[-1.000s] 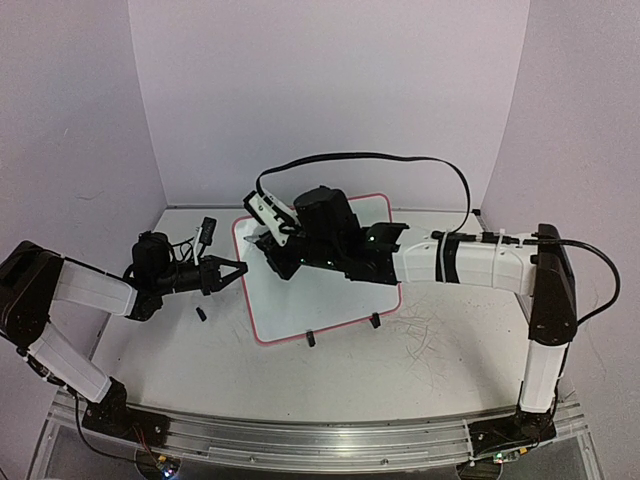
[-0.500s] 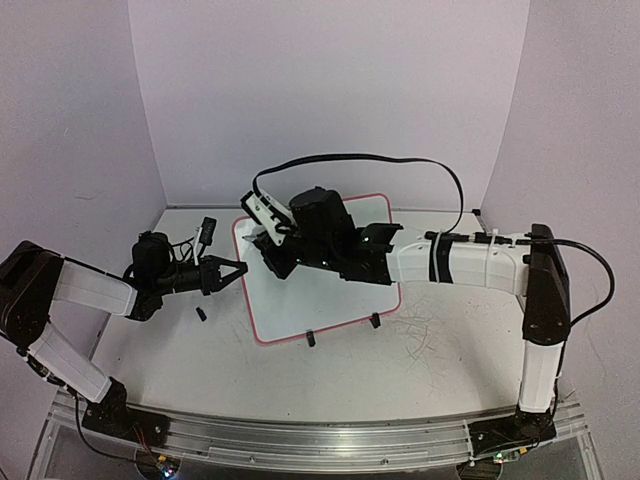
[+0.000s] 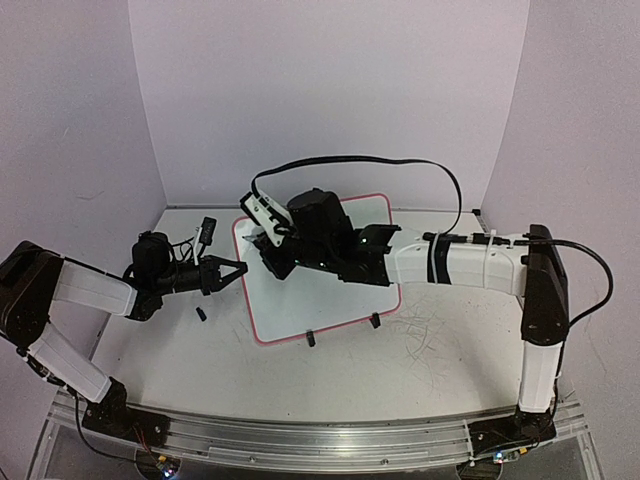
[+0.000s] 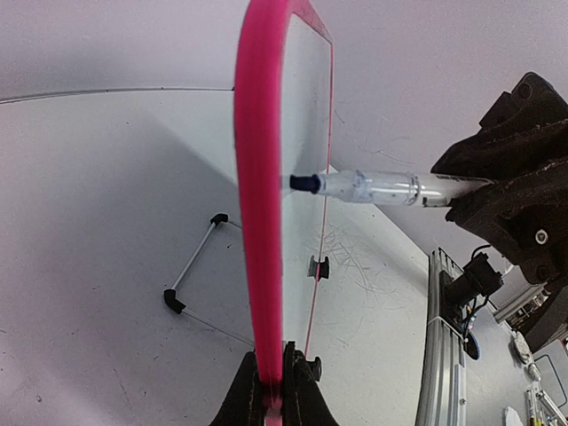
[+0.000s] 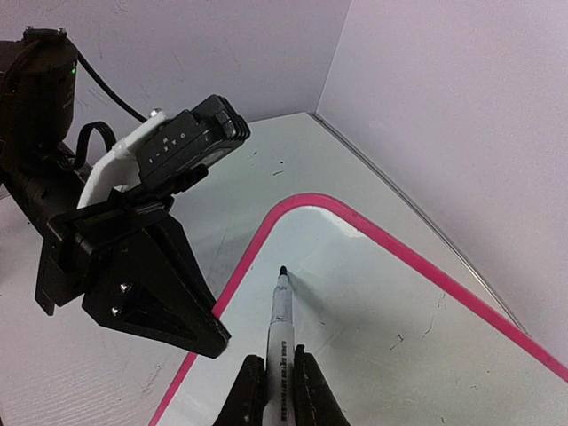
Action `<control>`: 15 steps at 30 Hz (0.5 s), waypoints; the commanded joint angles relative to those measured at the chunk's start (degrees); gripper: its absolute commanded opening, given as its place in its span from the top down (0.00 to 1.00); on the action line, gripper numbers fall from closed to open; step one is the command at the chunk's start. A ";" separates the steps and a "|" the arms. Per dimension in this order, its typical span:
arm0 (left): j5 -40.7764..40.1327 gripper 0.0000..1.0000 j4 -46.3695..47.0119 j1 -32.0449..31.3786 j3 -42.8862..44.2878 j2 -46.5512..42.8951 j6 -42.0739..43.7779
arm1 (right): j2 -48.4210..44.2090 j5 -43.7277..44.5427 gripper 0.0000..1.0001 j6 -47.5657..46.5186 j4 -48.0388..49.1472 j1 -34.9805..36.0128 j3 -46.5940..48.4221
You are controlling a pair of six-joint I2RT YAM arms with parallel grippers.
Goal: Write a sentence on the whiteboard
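The whiteboard (image 3: 335, 300), white with a thin pink frame, stands tilted on its wire stand mid-table. My left gripper (image 3: 238, 268) is shut on the board's left frame edge (image 4: 262, 177), jaws either side of it (image 4: 275, 390). My right gripper (image 3: 272, 248) is shut on a marker (image 5: 280, 328), cap off, over the board's upper left corner (image 5: 382, 302). The dark tip is at or just off the board face, as the left wrist view (image 4: 303, 183) also shows. No blue sentence shows on the board; much of its face is hidden by my right arm.
A small black cap (image 3: 201, 314) lies on the tabletop left of the board. A black object (image 3: 207, 230) sits at the back right. The stand's black feet (image 3: 311, 338) stick out in front. Grey scribbles (image 3: 425, 335) mark the tabletop at right.
My right arm has shifted slightly left, bringing the marker nearer the board's upper left corner. The left arm and the board have not moved.
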 commanded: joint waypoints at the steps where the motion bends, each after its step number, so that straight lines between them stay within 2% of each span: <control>1: -1.50 1.00 1.16 0.22 1.04 -1.57 3.17 | 0.77 1.57 1.00 0.42 1.35 0.42 2.03; 15: -1.55 1.00 0.92 0.21 1.07 -1.67 3.52 | 0.26 1.78 1.00 0.81 0.61 0.41 1.32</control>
